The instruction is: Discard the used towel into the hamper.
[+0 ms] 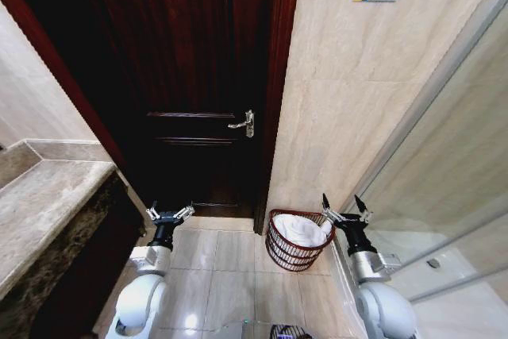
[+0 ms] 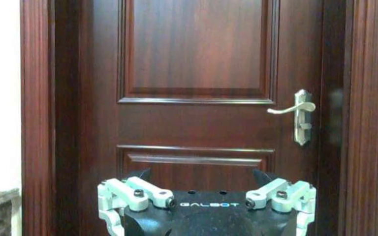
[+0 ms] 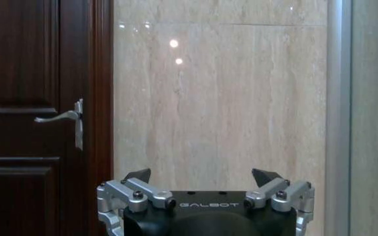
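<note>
We see the hamper (image 1: 295,242), a round red-brown wire basket, standing upright on the tiled floor beside the door frame, with the white towel (image 1: 300,230) bundled inside.

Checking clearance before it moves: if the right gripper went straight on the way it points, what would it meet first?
Most likely the beige marble wall, faced squarely by the open right gripper; nothing visible lies between, though depth is unclear.

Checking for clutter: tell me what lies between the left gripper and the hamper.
In the head view, only bare floor tiles lie between the open left gripper and the hamper.
</note>
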Robot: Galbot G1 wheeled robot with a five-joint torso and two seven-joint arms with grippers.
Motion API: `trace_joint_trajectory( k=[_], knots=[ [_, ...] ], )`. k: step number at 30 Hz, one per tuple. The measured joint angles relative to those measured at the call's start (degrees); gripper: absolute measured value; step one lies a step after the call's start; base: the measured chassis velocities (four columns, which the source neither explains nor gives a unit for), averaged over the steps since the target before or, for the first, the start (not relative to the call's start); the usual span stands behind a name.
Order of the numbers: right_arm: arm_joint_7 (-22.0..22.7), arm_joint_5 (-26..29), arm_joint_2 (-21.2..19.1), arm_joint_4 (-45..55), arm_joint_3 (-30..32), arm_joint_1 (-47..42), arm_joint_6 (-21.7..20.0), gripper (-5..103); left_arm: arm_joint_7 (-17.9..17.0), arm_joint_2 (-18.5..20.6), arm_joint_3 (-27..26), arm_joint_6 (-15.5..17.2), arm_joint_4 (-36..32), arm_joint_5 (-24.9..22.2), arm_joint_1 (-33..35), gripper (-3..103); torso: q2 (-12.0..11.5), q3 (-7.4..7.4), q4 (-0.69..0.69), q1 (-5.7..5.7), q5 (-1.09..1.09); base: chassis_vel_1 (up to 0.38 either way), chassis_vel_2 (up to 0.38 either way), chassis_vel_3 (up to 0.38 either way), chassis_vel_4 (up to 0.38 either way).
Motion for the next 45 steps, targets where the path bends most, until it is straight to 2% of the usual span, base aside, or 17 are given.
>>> trace_joint_trajectory(
  k=[14, 17, 26, 34, 36, 45],
  knots=[
    [0.08, -0.66, 0.33, 0.69, -0.76, -0.14, -0.05, 100, -0.18, -0.12, -0.01, 0.4, -0.57, 0.39, 0.21, 100, 4.36, 2.33, 0.0, 2.01, 0.0, 0.0, 0.0, 0.0, 0.0],
    [0.13, -0.96, 0.33, 1.05, -1.08, -0.07, -0.23, 100, -0.18, -0.41, 0.21, 0.18, -0.57, 0.5, 0.28, 100, 6.4, 3.48, 0.0, 2.92, 0.0, 0.0, 0.0, 0.0, 0.0],
    [0.22, -1.06, 0.28, 1.09, -1.2, 0.16, -0.46, 100, -0.18, -0.44, 0.39, 0.1, -0.34, 0.58, 0.02, 100, 8.84, 4.78, 0.0, 4.06, 0.0, 0.0, 0.0, 0.0, 0.0],
    [0.53, -1.95, 0.24, 1.1, -1.5, 0.35, -1.41, 100, -0.57, -0.43, 0.59, -0.7, 0.33, 0.59, -0.13, 100, 11.73, 6.32, 0.0, 5.4, 0.0, 0.0, 0.0, 0.0, 0.0],
    [1.07, -2.14, 0.21, 1.45, -1.5, 0.18, -2.07, 100, -1.11, -0.47, 0.77, -1.95, 0.69, 0.56, -0.15, 100, 12.69, 6.87, 0.0, 5.83, 0.0, 0.0, 0.0, 0.0, 0.0],
    [1.65, -2.12, -0.18, 4.21, -1.08, -0.59, -6.2, 100, -0.92, -0.72, 0.96, -2.46, 0.17, 0.83, 0.12, 100, 13.08, 7.11, 0.0, 5.97, 0.0, 0.0, 0.0, 0.0, 0.0]
  ],
)
